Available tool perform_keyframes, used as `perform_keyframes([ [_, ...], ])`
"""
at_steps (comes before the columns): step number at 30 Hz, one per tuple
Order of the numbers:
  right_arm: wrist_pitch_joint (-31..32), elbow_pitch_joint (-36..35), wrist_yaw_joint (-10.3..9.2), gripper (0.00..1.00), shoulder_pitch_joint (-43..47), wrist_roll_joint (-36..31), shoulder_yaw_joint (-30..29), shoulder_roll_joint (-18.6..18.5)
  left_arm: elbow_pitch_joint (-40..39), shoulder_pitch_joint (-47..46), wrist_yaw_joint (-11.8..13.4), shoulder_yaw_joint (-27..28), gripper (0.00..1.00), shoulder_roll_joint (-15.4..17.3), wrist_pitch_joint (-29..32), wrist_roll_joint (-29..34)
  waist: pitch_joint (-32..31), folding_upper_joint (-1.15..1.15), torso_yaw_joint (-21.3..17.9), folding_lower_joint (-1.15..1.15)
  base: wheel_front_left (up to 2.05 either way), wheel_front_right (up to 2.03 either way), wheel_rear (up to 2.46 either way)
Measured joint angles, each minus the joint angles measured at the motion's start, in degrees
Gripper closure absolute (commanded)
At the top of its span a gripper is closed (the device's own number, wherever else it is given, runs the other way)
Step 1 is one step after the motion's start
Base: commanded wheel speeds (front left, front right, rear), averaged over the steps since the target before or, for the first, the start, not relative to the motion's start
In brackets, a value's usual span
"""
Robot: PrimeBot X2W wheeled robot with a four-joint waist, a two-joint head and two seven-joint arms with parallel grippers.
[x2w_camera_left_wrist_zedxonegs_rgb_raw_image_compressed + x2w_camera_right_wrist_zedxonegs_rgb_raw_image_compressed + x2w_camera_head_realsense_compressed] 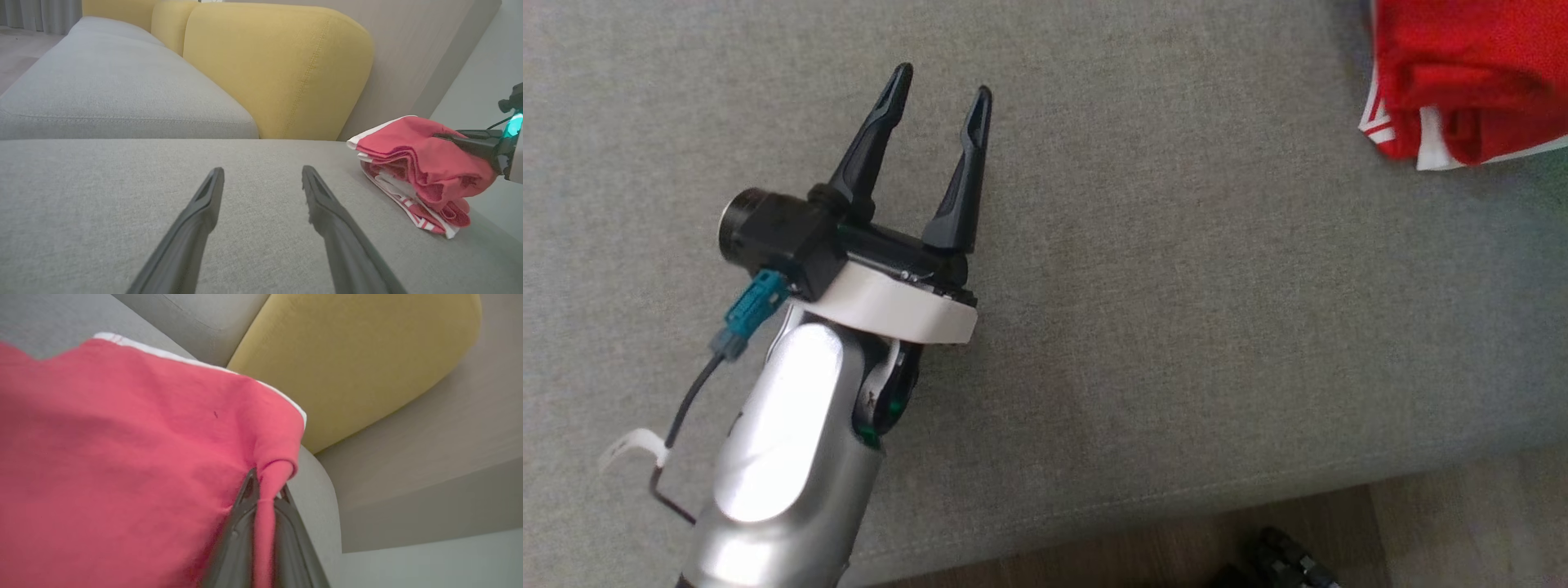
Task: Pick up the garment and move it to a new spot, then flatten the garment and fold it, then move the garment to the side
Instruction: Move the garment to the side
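the garment (1462,73), red with white trim, sits in the upper right corner of the head view as a layered bundle on the grey sofa seat (1176,286); in the left wrist view it lies at the right of the frame, near the foot of the yellow back cushion (278,69); the right gripper (267,486) has its fingers closed tight on a pinched ridge of the red cloth at the bundle's edge, seen at the bottom centre of the right wrist view; the left gripper (943,80) hovers at centre left of the head view, fingers spread wide, nothing between them, well apart from the garment; since the cloth looks stacked in layers, the fold seems done, and the step in hand is likely the last one, moving the garment to the side; the next move calls for a low, steady drag or lift by the right arm so the layers do not slide open, as the grip takes only one edge
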Motion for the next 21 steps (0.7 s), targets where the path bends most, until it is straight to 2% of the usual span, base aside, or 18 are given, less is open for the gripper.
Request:
perform_keyframes([
  [14,4.5,0.9,0.0,1.0,1.5,0.2,-7.4,0.3,0.7,-0.1,-0.4,1.3,0.0,0.0,0.0,0.0,1.5,0.0,0.1,-0.01,0.0,0.0,0.0],
  [15,4.7,0.9,0.0,0.92,1.9,0.5,-7.9,0.3,0.7,-0.1,-0.4,1.3,0.0,0.0,0.0,0.0,1.4,0.0,0.1,-0.01,0.0,0.0,0.0],
  [16,5.0,0.7,0.0,0.56,2.3,0.5,-8.3,0.3,0.7,-0.1,-0.4,1.3,0.0,0.0,0.0,0.0,1.4,0.0,0.2,-0.02,0.0,0.0,0.0],
  [17,5.0,0.6,0.0,0.06,2.7,0.5,-8.8,0.3,0.7,-0.1,-0.4,1.2,0.0,0.0,0.0,0.0,1.4,0.0,0.2,-0.01,0.0,0.0,0.0],
  [18,5.1,0.5,0.0,0.0,3.0,0.9,-9.6,0.7,0.7,-0.1,-0.4,1.2,0.0,0.0,0.0,0.0,1.3,0.0,0.3,-0.01,0.0,0.0,0.0],
  [21,5.6,-0.4,0.0,0.0,3.7,2.0,-10.9,1.7,0.7,-0.1,-0.4,1.2,0.0,0.0,0.0,-0.1,0.8,0.0,0.5,-0.01,0.0,0.0,0.0],
])
